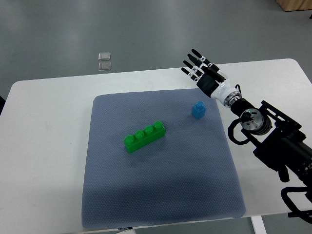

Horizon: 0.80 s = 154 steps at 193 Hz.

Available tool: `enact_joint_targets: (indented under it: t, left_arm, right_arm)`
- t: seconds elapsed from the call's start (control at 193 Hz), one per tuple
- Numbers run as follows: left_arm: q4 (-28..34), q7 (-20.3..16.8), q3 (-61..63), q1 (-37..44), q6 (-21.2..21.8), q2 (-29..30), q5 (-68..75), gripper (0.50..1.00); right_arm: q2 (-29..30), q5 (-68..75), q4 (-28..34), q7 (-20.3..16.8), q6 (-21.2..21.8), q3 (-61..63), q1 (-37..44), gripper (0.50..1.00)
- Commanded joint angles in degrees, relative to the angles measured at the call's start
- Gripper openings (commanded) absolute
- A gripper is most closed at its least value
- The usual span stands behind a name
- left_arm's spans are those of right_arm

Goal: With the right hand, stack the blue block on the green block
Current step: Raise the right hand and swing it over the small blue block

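Observation:
A small blue block (198,109) stands on the grey-blue mat (161,190), toward its upper right. A long green block (144,137) with a row of studs lies at a slant near the mat's middle. My right hand (201,69) comes in from the right edge and hovers above and behind the blue block, over the mat's far right corner. Its fingers are spread and hold nothing. The hand is apart from the blue block. My left arm is out of view.
The mat lies on a white table (44,146). The right arm's black forearm and joints (273,134) stretch over the table's right side. Two small clear squares (104,60) lie on the grey floor beyond the table's far edge.

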Motion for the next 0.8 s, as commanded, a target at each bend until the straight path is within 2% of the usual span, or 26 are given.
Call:
enact_joint_targets:
  t: [0.0, 0.446, 0.649, 0.794]
  left_arm:
    - [0.05, 0.0, -0.01, 0.0, -0.02, 0.0, 0.0, 1.0]
    - [-0.03, 0.09, -0.01, 0.0, 0.07, 0.0, 0.0, 1.0]
    - [-0.03, 0.09, -0.01, 0.0, 0.07, 0.0, 0.0, 1.0]
    - [-0.03, 0.09, -0.01, 0.0, 0.07, 0.0, 0.0, 1.0]
  right_arm:
    - [0.06, 0.0, -0.09, 0.0, -0.05, -0.08, 0.0, 0.926]
    - [-0.38, -1.32, -0.01, -0.52, 0.74, -0.96, 0.09, 0.926]
    - [-2.93, -11.96, 0.7, -1.75, 4.08, -6.41, 4.84, 0.926]
    - [-8.02, -28.11, 2.54, -4.04, 7.16, -13.17, 10.28, 0.926]
